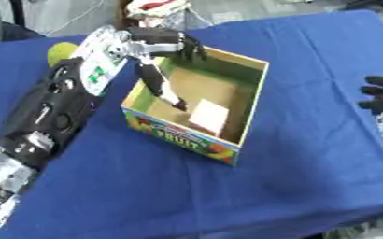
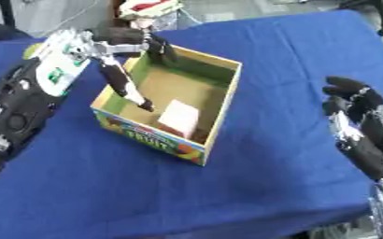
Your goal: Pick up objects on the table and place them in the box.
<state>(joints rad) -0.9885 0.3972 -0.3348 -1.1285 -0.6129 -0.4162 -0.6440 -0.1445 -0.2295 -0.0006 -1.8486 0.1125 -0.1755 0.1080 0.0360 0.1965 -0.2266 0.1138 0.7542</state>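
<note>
Near the surface's far left edge a yellow-green ball (image 1: pixel 60 51) shows behind the left arm; it looks light and would suit a wrap round its middle. The left hand (image 1: pixel 166 46) hangs over the cardboard box (image 1: pixel 256 91), fingers relaxed, holding nothing. Inside lies a pale block (image 1: pixel 209 116). By the right edge, the right hand (image 2: pixel 354 105) hovers open, empty.

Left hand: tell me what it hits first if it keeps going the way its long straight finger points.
The left hand points one finger down into the box. Straight on, it would likely meet the pale square object; depth is unclear.
</note>
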